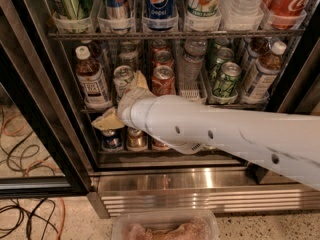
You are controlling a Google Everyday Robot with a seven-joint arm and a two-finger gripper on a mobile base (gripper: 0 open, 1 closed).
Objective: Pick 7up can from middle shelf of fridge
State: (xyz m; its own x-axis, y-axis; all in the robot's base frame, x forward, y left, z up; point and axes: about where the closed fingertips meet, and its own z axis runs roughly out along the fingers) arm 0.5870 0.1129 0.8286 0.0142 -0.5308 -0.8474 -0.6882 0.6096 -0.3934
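The gripper (122,100), spread wide and empty, sits just under the 7up can (121,79) and could tip it backward when closing.

Cream-tan pincer (118,100) before whitish-silver 7up can (122,78) on dark-wire middle shelf (240,105); white, hole-dotted arm (225,134); black-framed fridge (40,109), ribbed steel base (200,194).

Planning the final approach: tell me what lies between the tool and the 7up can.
Nothing, by the camera view: the open tool sits just below the 7up can, one finger rising beside it.
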